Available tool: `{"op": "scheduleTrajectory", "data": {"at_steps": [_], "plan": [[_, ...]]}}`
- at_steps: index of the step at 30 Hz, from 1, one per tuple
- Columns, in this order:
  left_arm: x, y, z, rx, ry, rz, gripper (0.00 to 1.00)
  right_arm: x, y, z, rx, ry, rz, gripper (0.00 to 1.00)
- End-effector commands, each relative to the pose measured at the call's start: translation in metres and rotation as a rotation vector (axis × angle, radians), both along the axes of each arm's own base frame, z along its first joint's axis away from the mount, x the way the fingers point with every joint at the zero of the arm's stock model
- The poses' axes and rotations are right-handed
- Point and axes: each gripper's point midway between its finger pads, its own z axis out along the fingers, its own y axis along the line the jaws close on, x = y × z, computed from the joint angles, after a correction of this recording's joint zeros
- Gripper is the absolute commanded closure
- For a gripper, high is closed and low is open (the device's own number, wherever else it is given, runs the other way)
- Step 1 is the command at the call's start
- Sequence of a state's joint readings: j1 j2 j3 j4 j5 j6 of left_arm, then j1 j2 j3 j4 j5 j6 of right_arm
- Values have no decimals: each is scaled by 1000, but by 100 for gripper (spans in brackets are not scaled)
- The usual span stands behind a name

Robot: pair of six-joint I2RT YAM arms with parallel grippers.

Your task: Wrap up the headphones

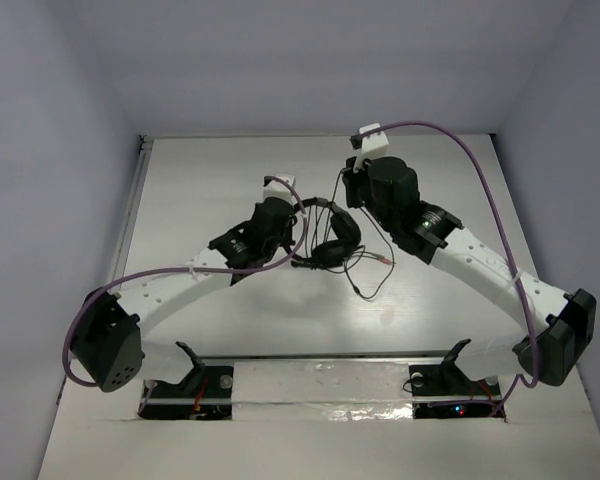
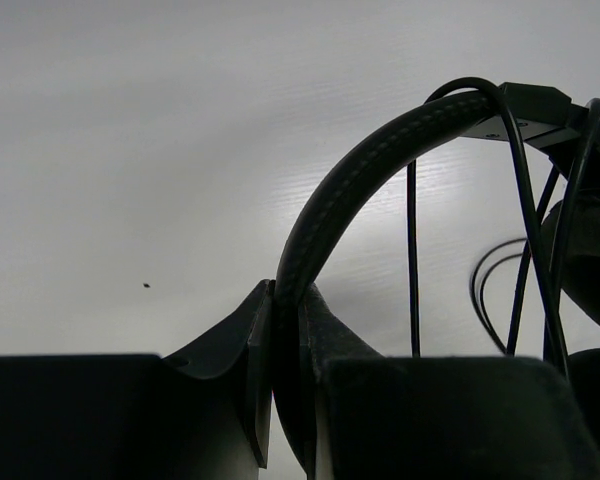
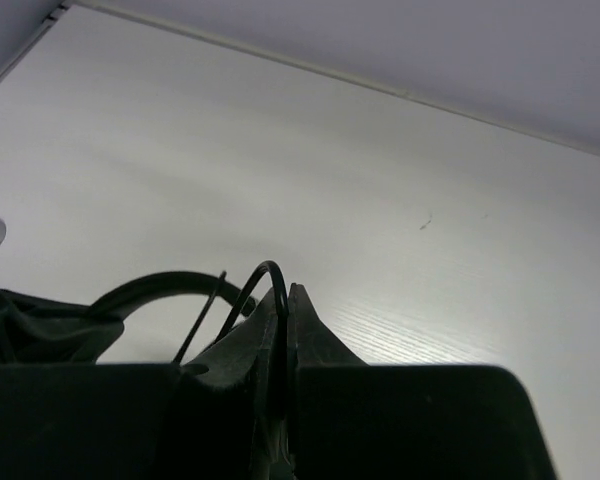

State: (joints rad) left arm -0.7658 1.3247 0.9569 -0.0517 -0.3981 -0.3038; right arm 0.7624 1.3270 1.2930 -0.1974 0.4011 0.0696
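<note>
Looking partway wrapped: left gripper [image 2: 287,312] is clamping tight on the headband [image 2: 380,150] of the headphones [image 1: 335,240] at mid-table [image 1: 230,320], right gripper [image 3: 285,298] is pinching the cable [image 3: 271,267], a few strands are crossing the band, and slack is trailing toward the table's near edge.

no legible text, labels, brands or numbers in any view: not on arms, headphones [image 1: 335,240] or table [image 1: 220,320]

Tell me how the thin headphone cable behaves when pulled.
Probably floppy: the cable lies in loose loops on the table. Likely slippery too: the right pincer pinches only a thin bend of it.
</note>
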Motion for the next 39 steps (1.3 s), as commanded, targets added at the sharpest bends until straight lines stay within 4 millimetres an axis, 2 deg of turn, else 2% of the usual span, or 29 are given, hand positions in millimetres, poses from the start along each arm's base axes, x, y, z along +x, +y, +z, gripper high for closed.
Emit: {"op": "scheduleTrajectory", "data": {"at_steps": [1, 6, 7, 10, 12, 16, 20, 22, 23, 25, 29, 30, 32, 33, 35, 36, 38, 39], "plan": [[-14, -15, 8, -39, -5, -68, 100, 15, 6, 22, 51, -73, 24, 100], [-26, -20, 25, -127, -11, -117, 100, 34, -4, 2, 84, -34, 18, 100], [-28, -21, 28, -131, -4, -124, 100, 32, 0, 5, 122, -39, 34, 100], [-31, -26, 46, -174, -27, -171, 100, 35, -4, -7, 132, -16, 33, 100], [-29, -22, 59, -190, -48, -159, 100, 35, -6, -13, 129, -3, 22, 100], [-30, -24, 83, -239, -81, -210, 100, 34, -11, -14, 161, -14, 5, 100], [-25, -14, 114, -302, -130, -232, 100, 32, -18, -19, 188, -7, -15, 100], [-27, -16, 127, -346, -138, -280, 100, 27, -14, -23, 214, 4, 11, 100], [-22, -9, 135, -369, -153, -269, 100, 25, -13, -22, 227, 2, 21, 99], [-25, -10, 150, -412, -163, -313, 100, 19, -9, -19, 252, -8, 53, 96], [-25, -8, 177, -461, -193, -356, 100, 12, 1, -33, 267, 9, 132, 92], [-26, -10, 187, -469, -206, -367, 100, 6, 10, -34, 276, 15, 195, 89], [-27, -11, 192, -471, -200, -377, 100, -2, 22, -30, 304, -7, 278, 86], [-26, -9, 203, -480, -218, -376, 100, -9, 28, -38, 309, 10, 330, 86], [-29, -9, 210, -483, -219, -382, 100, -13, 36, -40, 324, -1, 380, 85], [-30, -7, 222, -490, -241, -385, 100, -20, 43, -45, 326, 15, 433, 80], [-32, -6, 231, -499, -246, -391, 100, -23, 50, -50, 338, 25, 475, 80], [-33, -6, 243, -506, -263, -398, 100, -28, 55, -52, 345, 31, 514, 79]]}}
